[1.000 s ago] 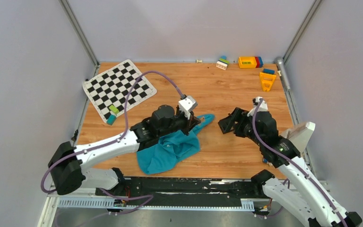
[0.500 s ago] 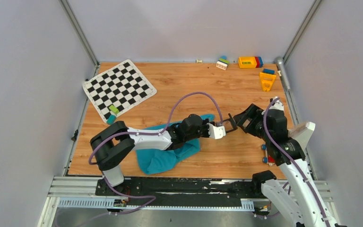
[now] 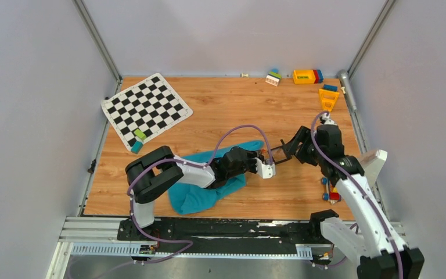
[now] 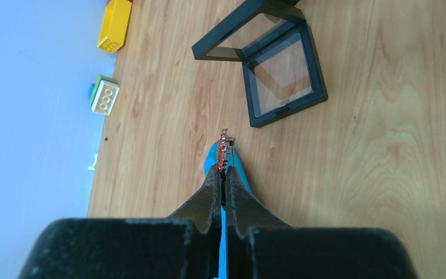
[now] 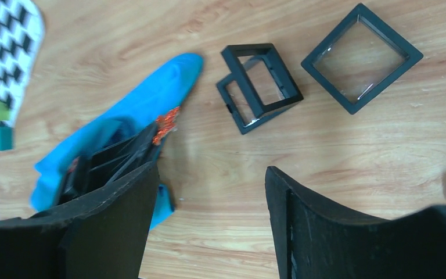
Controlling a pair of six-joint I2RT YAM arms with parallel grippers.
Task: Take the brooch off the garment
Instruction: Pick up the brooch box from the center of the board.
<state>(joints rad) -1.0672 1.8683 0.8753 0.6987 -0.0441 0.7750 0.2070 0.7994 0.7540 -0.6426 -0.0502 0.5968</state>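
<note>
Brooch pinched in my left tool (image 4: pixel 225 174), right tool (image 5: pixel 212 180) standing open beside it

Starting at the left, the checkered mat (image 3: pixel 146 107) lies well apart and plays no part in this. The teal garment (image 3: pixel 200 195) is bunched on the bench (image 3: pixel 238 110) under my left arm, and its far corner reaches up around my left fingertips. Those are clamped tight on the little red brooch (image 4: pixel 225 148), held edge-on so I can draw it away from the cloth – whether the pin is already free of the fabric I cannot tell. Just past it lie the black boxes, one hinged open (image 5: pixel 259 87) and one flat (image 5: pixel 362 56), I judge as somewhere to put the brooch. My right tool hangs over the gap with jaws apart and nothing between them – placed, I'd say, to handle the black boxes
</note>
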